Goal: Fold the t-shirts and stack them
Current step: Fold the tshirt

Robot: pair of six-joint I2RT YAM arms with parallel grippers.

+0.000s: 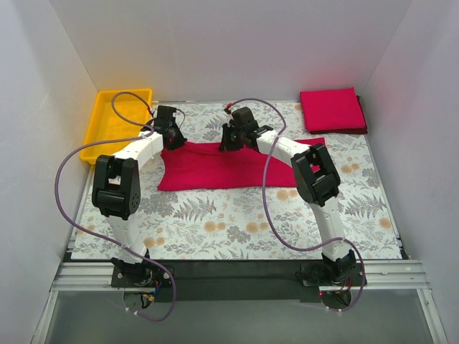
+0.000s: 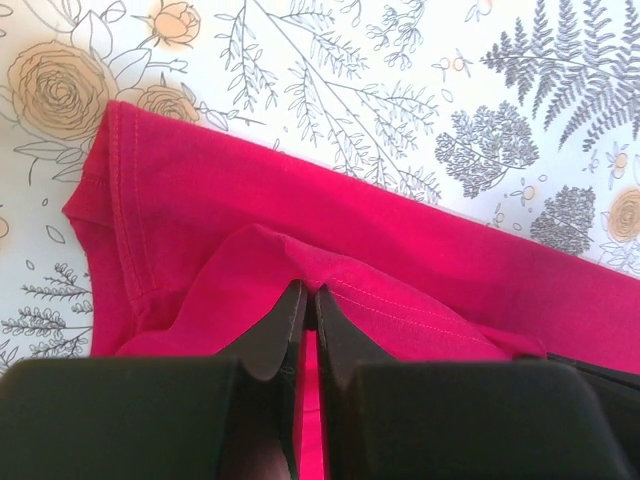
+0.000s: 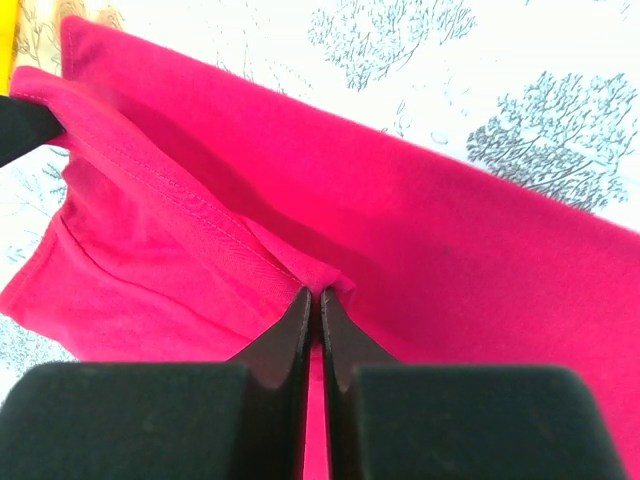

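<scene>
The left end effector was closed to a sliver, pinching a raised fold of the crimson t-shirt near its stitched hem. The right end effector stood equally narrow, its tips nipping another ridge of the same cloth. The t-shirt lay spread across the middle of the floral worktop, with a folded t-shirt at the far right corner.

Soft matt cloth t-shirt — smooth yellow plastic tray.
</scene>
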